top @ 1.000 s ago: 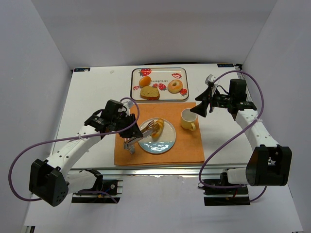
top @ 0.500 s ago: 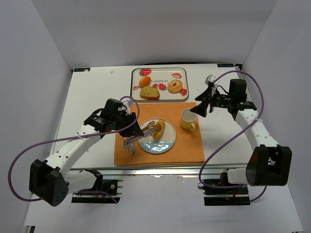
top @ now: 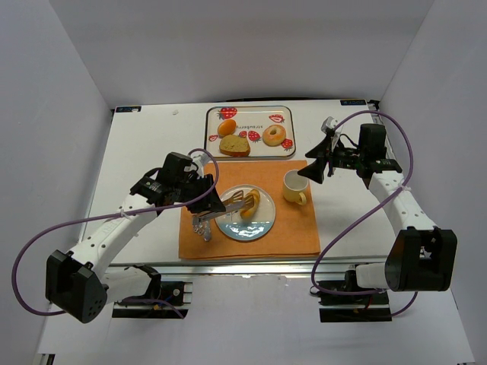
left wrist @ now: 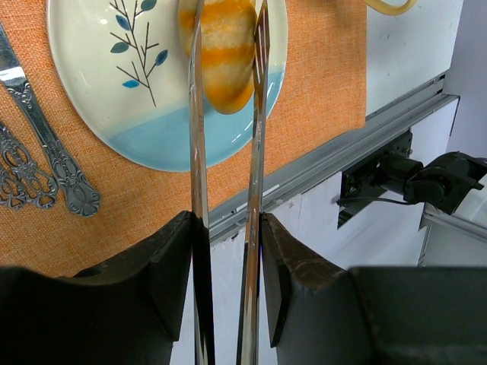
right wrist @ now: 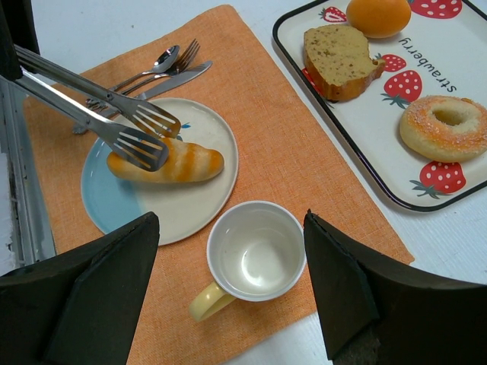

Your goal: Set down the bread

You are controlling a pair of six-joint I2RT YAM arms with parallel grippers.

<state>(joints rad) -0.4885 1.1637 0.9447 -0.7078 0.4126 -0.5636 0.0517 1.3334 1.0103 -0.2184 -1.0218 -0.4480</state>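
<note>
The bread [top: 249, 204], a golden roll with darker stripes, lies on the white and blue plate [top: 245, 226] on the orange placemat. My left gripper [top: 214, 205] is shut on metal tongs [top: 233, 201], whose tips flank the roll. In the left wrist view the bread [left wrist: 222, 53] sits between the tong arms [left wrist: 195, 152], which are held by my left gripper [left wrist: 226, 228]. In the right wrist view the bread [right wrist: 169, 163] rests on the plate [right wrist: 114, 207]. My right gripper [top: 319, 160] hovers open above the cup; the right wrist view shows the right gripper [right wrist: 228, 226] holding nothing.
A yellow cup [top: 293, 187] stands right of the plate, also in the right wrist view as the cup [right wrist: 255, 251]. A strawberry tray [top: 211, 146] behind holds a bread slice [top: 234, 144], a donut [top: 274, 135] and an orange bun [top: 227, 126]. Cutlery [top: 202, 226] lies left of the plate.
The tongs' arms have spread slightly around the bread, and the bread has shifted a little lower onto the plate. The right arm has not moved.
</note>
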